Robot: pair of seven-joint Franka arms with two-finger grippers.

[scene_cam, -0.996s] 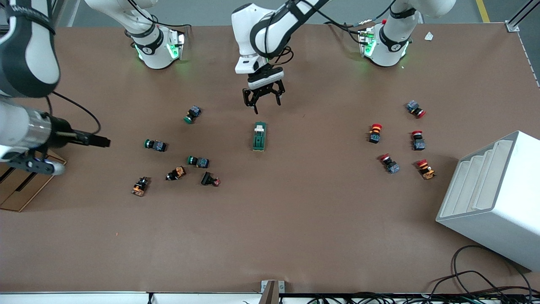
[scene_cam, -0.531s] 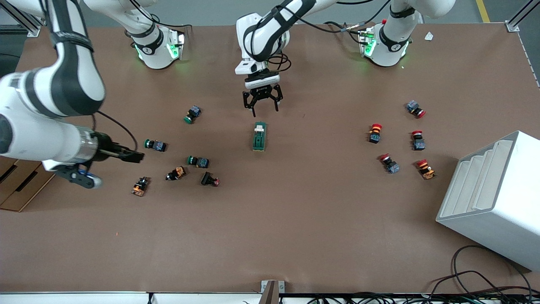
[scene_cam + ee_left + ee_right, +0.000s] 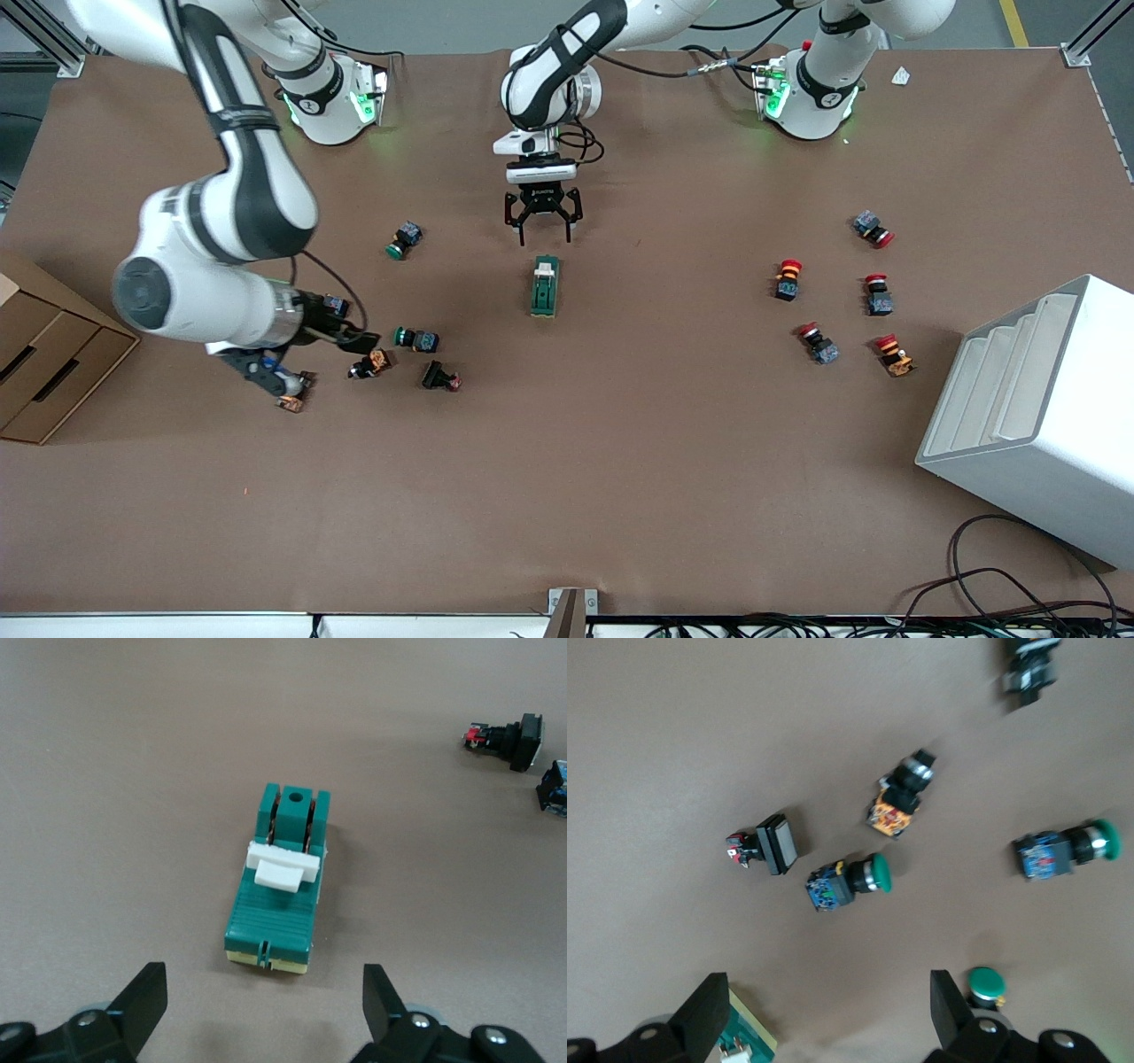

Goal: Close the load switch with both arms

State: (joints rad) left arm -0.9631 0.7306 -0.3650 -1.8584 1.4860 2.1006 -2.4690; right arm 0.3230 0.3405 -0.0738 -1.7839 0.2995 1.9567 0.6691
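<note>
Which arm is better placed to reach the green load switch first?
Left. Its open pincer hangs just above the table, close to the dark green rectangular load switch with the cream-white lever. The right pincer, also open, is over the scattered round-capped push buttons.

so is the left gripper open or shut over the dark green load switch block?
Open. The left gripper has its fingers spread wide, empty, above the dark green load switch block. Not touching it.
</note>
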